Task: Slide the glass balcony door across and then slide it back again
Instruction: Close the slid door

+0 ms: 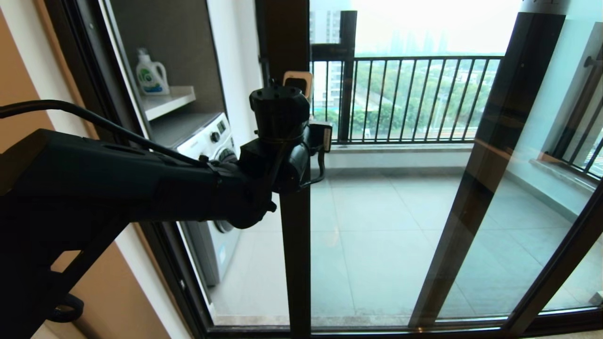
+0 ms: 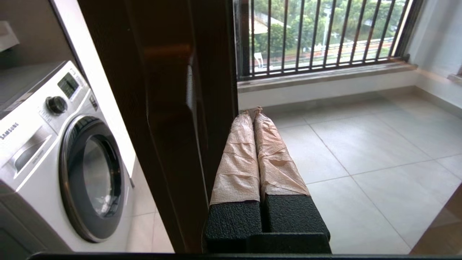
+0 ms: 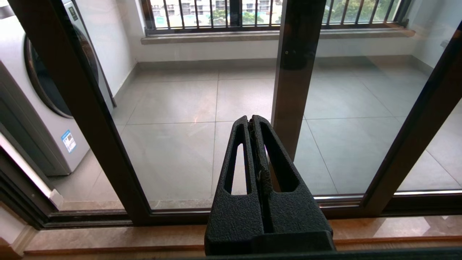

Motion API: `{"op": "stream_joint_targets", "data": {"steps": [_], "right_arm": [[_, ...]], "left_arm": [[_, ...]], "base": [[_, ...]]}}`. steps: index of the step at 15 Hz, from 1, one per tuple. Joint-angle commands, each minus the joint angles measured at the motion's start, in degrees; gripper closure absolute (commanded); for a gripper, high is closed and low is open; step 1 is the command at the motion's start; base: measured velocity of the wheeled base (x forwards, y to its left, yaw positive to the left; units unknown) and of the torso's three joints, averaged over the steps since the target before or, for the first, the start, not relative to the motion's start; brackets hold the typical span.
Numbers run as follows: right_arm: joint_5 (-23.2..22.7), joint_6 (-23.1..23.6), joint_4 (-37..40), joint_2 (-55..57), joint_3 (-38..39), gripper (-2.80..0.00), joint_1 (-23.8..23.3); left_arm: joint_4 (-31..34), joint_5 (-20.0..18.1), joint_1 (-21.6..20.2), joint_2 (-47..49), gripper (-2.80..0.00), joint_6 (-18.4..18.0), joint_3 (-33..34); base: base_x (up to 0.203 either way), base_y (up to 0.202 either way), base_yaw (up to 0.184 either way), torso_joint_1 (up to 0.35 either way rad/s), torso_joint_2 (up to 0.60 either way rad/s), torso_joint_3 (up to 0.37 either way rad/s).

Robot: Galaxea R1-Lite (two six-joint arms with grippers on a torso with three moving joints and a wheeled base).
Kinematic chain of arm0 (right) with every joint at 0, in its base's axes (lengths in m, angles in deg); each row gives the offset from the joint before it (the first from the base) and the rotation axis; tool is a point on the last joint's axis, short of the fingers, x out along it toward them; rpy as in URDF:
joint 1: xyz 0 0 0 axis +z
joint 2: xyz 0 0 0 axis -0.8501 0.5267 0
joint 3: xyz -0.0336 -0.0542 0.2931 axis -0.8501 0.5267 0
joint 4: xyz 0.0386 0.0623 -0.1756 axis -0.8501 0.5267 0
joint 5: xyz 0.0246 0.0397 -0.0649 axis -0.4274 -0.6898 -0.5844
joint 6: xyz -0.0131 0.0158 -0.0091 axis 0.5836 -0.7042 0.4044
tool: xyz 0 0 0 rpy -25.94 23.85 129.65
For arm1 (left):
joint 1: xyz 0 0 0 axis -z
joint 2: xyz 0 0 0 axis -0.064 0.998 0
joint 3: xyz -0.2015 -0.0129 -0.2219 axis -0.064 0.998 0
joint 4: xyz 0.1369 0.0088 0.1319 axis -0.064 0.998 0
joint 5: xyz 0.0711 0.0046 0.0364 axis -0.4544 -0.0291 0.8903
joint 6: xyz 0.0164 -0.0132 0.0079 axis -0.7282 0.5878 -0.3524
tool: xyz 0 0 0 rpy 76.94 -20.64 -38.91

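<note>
Left gripper (image 2: 252, 112), taped fingers pressed together holding nothing, sits just beside the glass balcony door (image 1: 294, 263) stile, near the washing machine (image 2: 54, 151). Push flat, steady. Right gripper (image 3: 254, 124), clenched and empty, hangs low before the door.

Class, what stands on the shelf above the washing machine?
A white detergent bottle with a green label stands on the white shelf above the washing machine. The door frame and left arm cover the machine's lower part.
</note>
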Motion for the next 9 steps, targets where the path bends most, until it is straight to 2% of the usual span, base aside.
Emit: {"op": "stream_joint_targets", "data": {"steps": [1, 9], "right_arm": [[0.0, 0.02, -0.02, 0.09, 0.26, 0.0, 0.0], [-0.04, 0.02, -0.02, 0.09, 0.26, 0.0, 0.0]], "left_arm": [[-0.27, 0.64, -0.2, -0.16, 0.0, 0.07, 0.2], [0.45, 2.74, -4.22, -0.33, 0.0, -0.17, 0.13]], "base": [[0.0, 0.0, 0.0, 0.0, 0.0, 0.0], [0.0, 0.0, 0.0, 0.0, 0.0, 0.0]]}}
